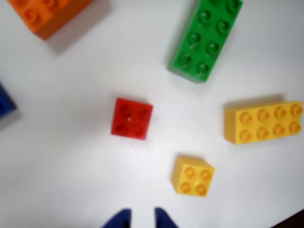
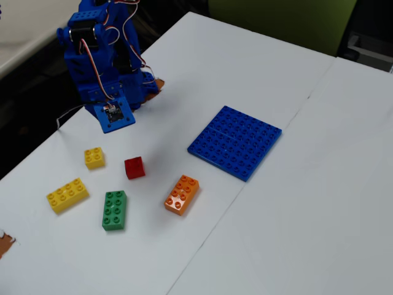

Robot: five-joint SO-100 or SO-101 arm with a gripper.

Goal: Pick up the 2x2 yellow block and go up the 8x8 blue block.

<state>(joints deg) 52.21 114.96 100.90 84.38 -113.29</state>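
Note:
The 2x2 yellow block (image 1: 193, 175) lies on the white table just above and right of my gripper (image 1: 142, 217) in the wrist view. In the fixed view this block (image 2: 94, 158) sits below the folded blue arm (image 2: 104, 55). Only the two blue fingertips (image 1: 121, 219) show at the bottom edge, slightly apart and holding nothing. The 8x8 blue block (image 2: 235, 141) lies flat at the table's middle. Only its corner (image 1: 4, 102) shows at the left edge of the wrist view.
A red 2x2 brick (image 1: 131, 118) (image 2: 134, 167) lies beside the yellow block. A long yellow brick (image 1: 263, 122) (image 2: 67, 195), a green brick (image 1: 205, 38) (image 2: 115, 210) and an orange brick (image 1: 45, 14) (image 2: 182, 193) lie around them.

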